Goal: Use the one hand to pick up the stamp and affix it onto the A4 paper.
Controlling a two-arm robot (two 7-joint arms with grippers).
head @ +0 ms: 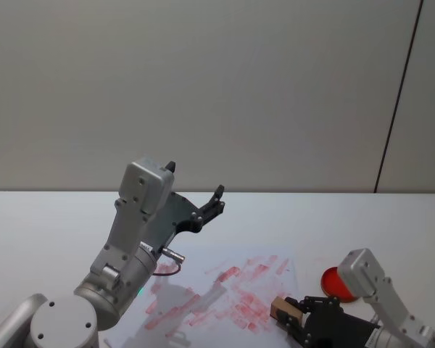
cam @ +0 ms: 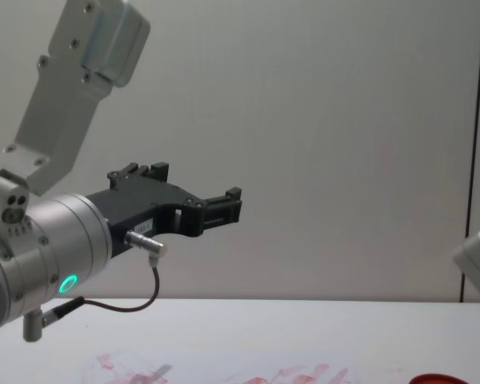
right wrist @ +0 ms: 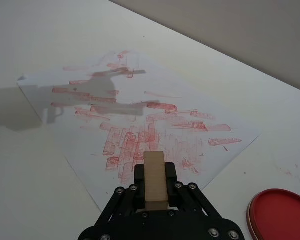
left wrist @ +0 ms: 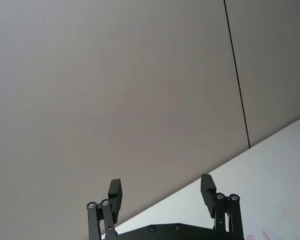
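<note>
1. Grippers, quantity 2: left gripper [left wrist: 160, 186] and right gripper [right wrist: 155, 172].
2. Arms, quantity 2: left arm [head: 130, 239] and right arm [head: 384, 293].
3. Quantity 1: stamp [right wrist: 155, 186], light wood.
4. Quantity 1: A4 paper [right wrist: 190, 145]; its red marks overlap too much to count.
5. Quantity 1: ink pad [right wrist: 282, 215], red.
6. Quantity 1: table [right wrist: 35, 190], white.

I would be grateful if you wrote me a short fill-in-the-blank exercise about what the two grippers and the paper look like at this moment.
1. The right gripper holds the ___ in its jaws.
2. The A4 paper below it is smeared with ___ ink.
3. The left gripper hangs high in the air with its jaws ___.

Missing words: stamp; red; open.
</note>
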